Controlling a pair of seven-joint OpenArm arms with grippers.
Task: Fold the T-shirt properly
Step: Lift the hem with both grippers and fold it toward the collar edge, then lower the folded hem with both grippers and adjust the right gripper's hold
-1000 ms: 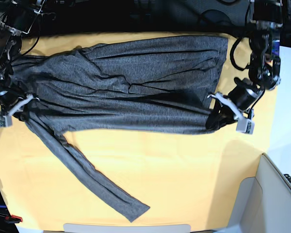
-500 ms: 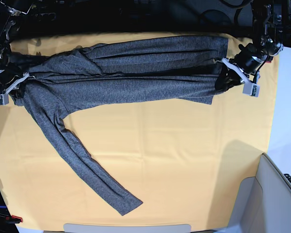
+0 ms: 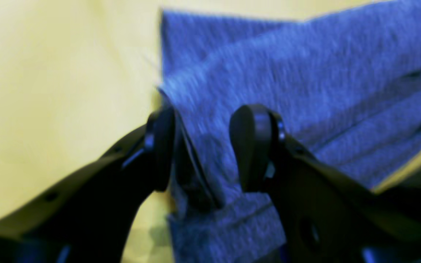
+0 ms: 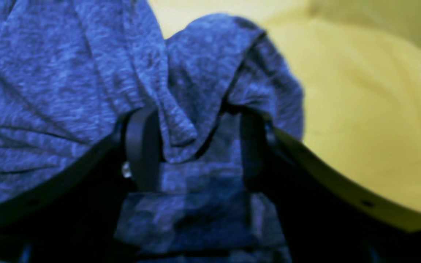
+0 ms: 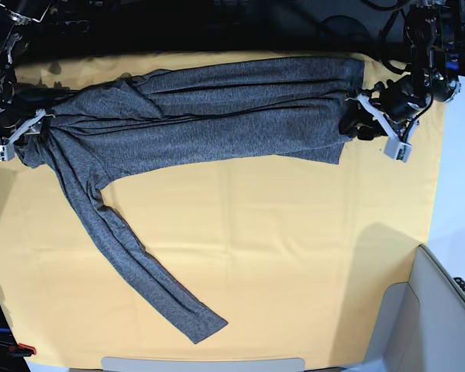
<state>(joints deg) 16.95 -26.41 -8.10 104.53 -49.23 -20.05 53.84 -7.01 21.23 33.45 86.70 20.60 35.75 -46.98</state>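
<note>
Across the far half of the yellow-orange table cloth (image 5: 294, 256), the T-shirt (image 5: 217, 116) now lies as a long doubled band, its lifted near edge having been carried over and laid down since a second ago, which suggests the lengthwise fold is made; one sleeve (image 5: 139, 271) trails toward the near edge, unfolded. Both grippers have just parted: the left gripper (image 3: 203, 146) stands open astride the hem corner, and the right gripper (image 4: 196, 146) open around bunched shoulder fabric, neither pinching it.
</note>
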